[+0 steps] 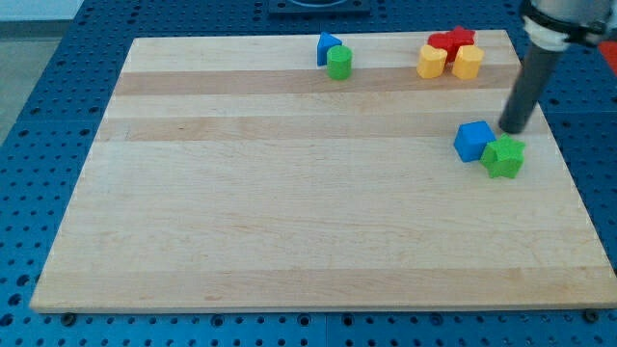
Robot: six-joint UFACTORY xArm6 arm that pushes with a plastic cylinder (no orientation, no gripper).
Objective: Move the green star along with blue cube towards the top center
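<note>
The green star point(504, 156) lies near the right edge of the wooden board point(289, 222), a little above the board's mid-height. The blue cube point(472, 141) touches it at about ten o'clock, so the two sit as a pair (the cube slightly nearer the view's top). Both are well apart from the top centre of the board.

My tip point(510, 130) stands at about twelve o'clock from the green star and at about two o'clock from the blue cube, just beside both; whether it touches either I cannot tell. The rod rises from there toward the view's top right corner. There is no pincer on this arm, only the bare rod, so nothing is held.

Farther out, at about eleven o'clock from the pair and near the board's top edge, a cluster sits together: two red blocks, one of them star-shaped, with two yellow blocks point(432, 62) point(468, 63) just below them, all close or touching. Well to the left of these, at the top centre, a green cylinder point(339, 63) stands touching a blue triangular block point(328, 46) at its eleven o'clock.

The board rests on a blue perforated table point(58, 116).
</note>
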